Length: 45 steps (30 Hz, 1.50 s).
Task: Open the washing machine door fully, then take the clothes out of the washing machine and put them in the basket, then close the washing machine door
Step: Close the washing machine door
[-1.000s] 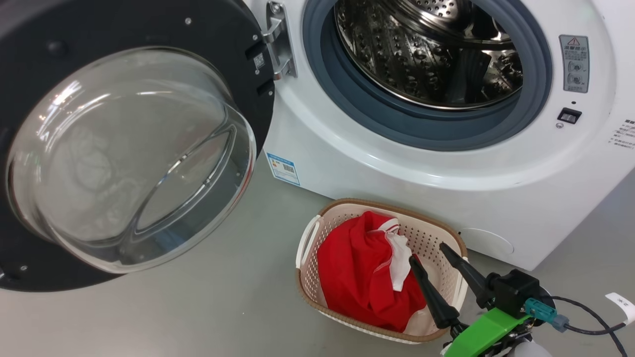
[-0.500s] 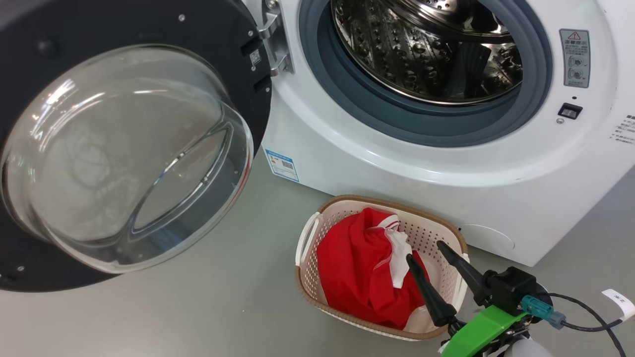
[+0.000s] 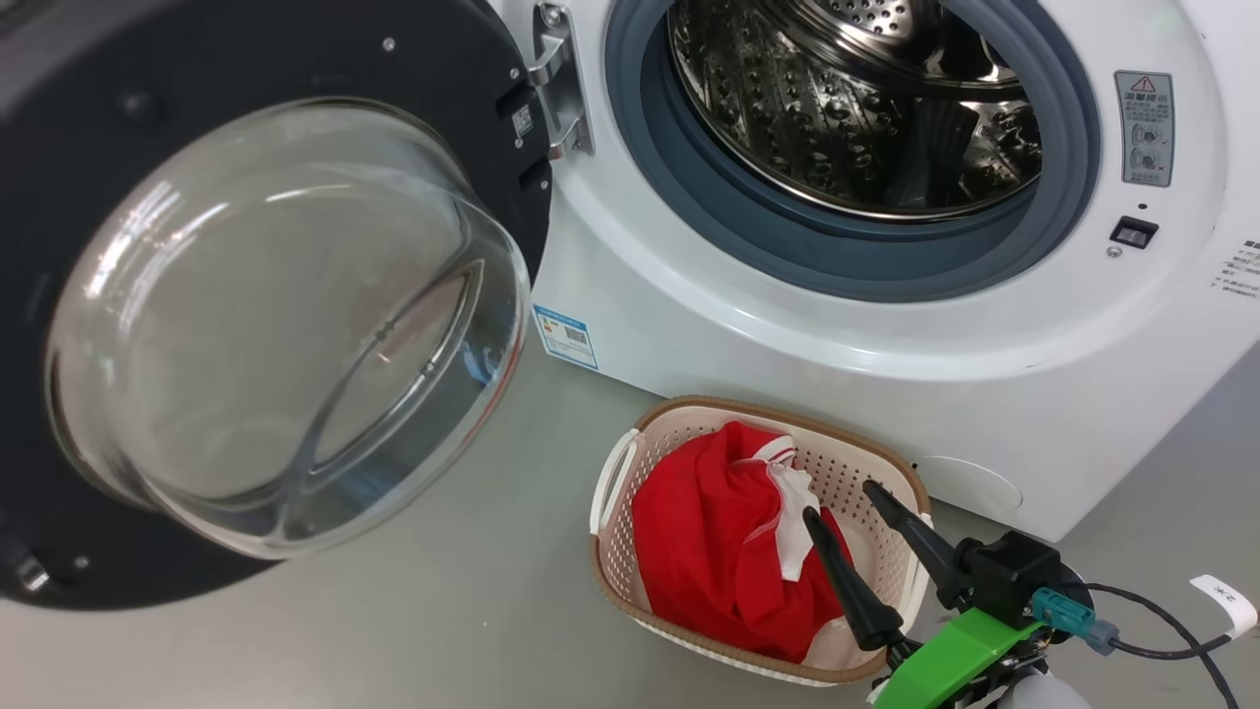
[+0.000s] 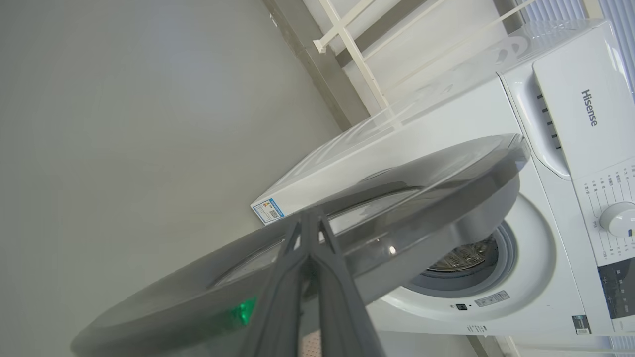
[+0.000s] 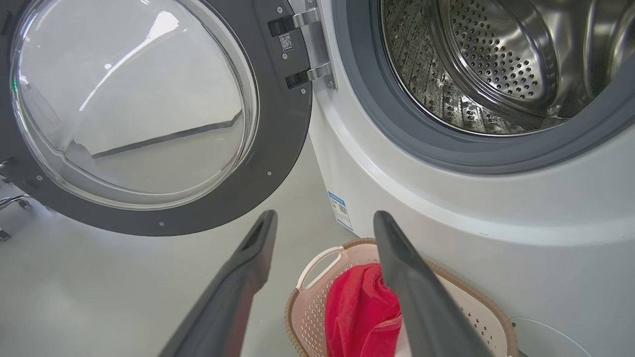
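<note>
Head view: the washing machine door is standing open to the left of the washing machine. Compared with a second ago, its glass bowl is sitting slightly nearer the machine's front and the pale shape behind the glass is fainter, though the whole picture is shifting a little too. The clothes are lying in the basket on the floor just before the machine, as before. The right tool is hovering over the basket's right end, released and holding nothing, in the same place relative to the basket.

Left wrist view: the left tool is clenched with its fingers pressed together, gripping nothing. Its tips are lying at the door's outer face, which is showing edge-on before the drum opening.

Right wrist view: the right tool's fingers are standing wide apart above the basket and the red clothes.
</note>
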Available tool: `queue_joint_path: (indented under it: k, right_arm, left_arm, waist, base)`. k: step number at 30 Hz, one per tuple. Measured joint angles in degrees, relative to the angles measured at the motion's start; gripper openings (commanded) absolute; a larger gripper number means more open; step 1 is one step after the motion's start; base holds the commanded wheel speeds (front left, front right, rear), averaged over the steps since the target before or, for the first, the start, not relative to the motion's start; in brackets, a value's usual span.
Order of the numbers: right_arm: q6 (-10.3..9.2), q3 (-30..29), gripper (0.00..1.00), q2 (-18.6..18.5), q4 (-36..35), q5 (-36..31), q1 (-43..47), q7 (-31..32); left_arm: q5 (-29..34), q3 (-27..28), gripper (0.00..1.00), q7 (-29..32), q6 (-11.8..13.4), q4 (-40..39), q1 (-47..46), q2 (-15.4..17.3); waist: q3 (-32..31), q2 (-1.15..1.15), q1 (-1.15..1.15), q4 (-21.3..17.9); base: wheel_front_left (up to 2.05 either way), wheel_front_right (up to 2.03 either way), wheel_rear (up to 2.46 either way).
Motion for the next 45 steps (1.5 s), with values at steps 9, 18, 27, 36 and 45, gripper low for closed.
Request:
queue_joint_path:
  k: [9, 18, 27, 36, 45]
  right_arm:
    - [0.0, -0.6, 1.0, 0.0, -0.2, 0.1, 0.1, 0.0]
    - [0.0, -2.1, 1.0, 0.2, -1.0, 0.1, 0.7, 0.0]
    - [0.0, -2.8, 1.0, 0.1, -1.6, 0.1, 1.8, 0.0]
    - [0.0, -3.9, 1.0, 0.3, -2.1, 0.0, 1.8, 0.0]
    - [0.0, -6.0, 1.0, 1.0, -3.1, -0.4, 2.9, 0.0]
  left_arm:
    - [-6.9, 0.6, 0.0, 8.9, 0.0, -12.8, 7.1, 0.2]
    - [-12.3, 2.9, 0.0, 16.1, 0.0, -25.5, 15.4, -1.0]
    - [-13.1, 2.5, 0.0, 20.5, 0.0, -37.0, 19.8, -4.2]
    - [-14.2, 1.4, 0.0, 22.5, 0.0, -43.6, 20.7, -8.3]
    - [-12.8, -0.8, 0.0, 21.1, 0.0, -47.2, 20.2, -15.0]
  waist:
    - [-0.9, 0.0, 0.0, -0.4]
    - [-2.2, 0.0, 0.0, -1.3]
    - [-2.8, 0.0, 0.0, -3.2]
    - [-3.1, 0.0, 0.0, -6.5]
    - [-2.9, 0.0, 0.0, -11.8]
  base:
    - [0.0, 0.0, 0.0]
    - [0.0, 0.0, 0.0]
    - [0.0, 0.0, 0.0]
    - [0.0, 0.0, 0.0]
    - [0.0, 0.0, 0.0]
